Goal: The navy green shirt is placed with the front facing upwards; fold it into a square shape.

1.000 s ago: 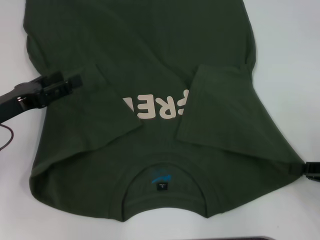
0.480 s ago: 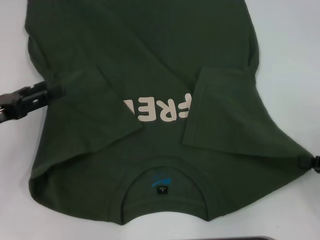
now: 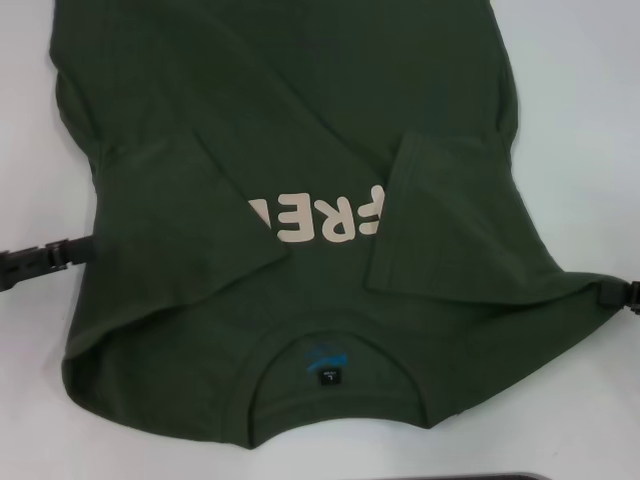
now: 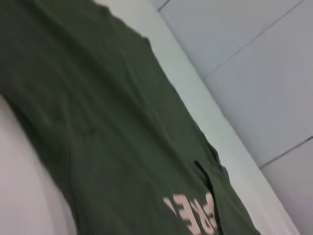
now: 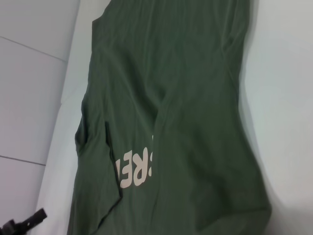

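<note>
The navy green shirt (image 3: 300,200) is laid flat on the white table (image 3: 590,120), collar nearest the robot, both sleeves folded inward, long axis running away. "FRE" is read in cream letters. It is flanked by the left gripper (image 3: 45,262) and right gripper (image 3: 620,296) at its shoulders; neither's grip state can be told.

Dark olive green on white

We see a dark olive-green cotton T-shirt (image 3: 300,130) with cream lettering (image 3: 320,218), a black collar tag (image 3: 327,376) under a blue print, on the white table (image 3: 590,120).

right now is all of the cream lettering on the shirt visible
No, the folded-in sleeves of the dark olive-green cotton T-shirt cover both ends of the cream lettering.
</note>
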`<state>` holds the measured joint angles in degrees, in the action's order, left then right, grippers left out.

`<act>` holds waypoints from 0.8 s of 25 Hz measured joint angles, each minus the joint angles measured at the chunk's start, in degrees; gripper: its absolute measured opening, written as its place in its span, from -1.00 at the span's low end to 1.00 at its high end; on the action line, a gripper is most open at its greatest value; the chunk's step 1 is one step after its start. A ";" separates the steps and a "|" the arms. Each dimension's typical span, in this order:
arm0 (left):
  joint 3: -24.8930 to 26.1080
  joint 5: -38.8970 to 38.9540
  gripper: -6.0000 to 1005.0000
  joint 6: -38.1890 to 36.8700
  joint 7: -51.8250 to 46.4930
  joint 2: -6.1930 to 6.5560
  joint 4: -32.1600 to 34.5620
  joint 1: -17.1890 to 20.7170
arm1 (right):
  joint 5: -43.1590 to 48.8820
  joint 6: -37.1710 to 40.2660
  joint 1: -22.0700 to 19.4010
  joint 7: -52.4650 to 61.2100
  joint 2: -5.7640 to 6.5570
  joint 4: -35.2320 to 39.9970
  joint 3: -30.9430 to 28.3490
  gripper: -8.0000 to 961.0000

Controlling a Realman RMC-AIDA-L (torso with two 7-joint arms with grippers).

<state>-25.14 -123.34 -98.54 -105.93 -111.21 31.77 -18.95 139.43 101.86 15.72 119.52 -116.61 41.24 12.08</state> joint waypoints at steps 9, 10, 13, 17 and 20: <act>0.18 -4.82 0.75 -4.42 -8.52 1.87 3.08 0.01 | -0.69 -0.19 0.11 -0.75 0.75 0.14 -0.12 -0.89; 0.13 -5.72 0.75 -4.90 -9.44 1.97 3.33 -0.06 | -0.78 -0.27 0.14 -0.81 0.79 0.15 -0.12 -0.89; 0.15 -8.74 0.75 -5.74 -11.77 2.39 3.98 -0.32 | -0.95 -0.63 0.18 -0.86 0.89 0.19 -0.12 -0.89; -0.03 -12.68 0.75 -5.86 -14.14 3.01 4.18 -0.95 | -1.01 -1.29 0.28 -0.92 0.96 0.17 -0.13 -0.89; -0.29 -16.03 0.75 -6.31 -15.19 3.39 4.06 -1.86 | -1.01 -1.39 0.27 -0.96 0.96 0.05 -0.13 -0.89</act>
<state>-25.43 -139.37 -104.85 -121.12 -107.82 35.83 -20.81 138.42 100.46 16.00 118.55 -115.65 41.29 11.95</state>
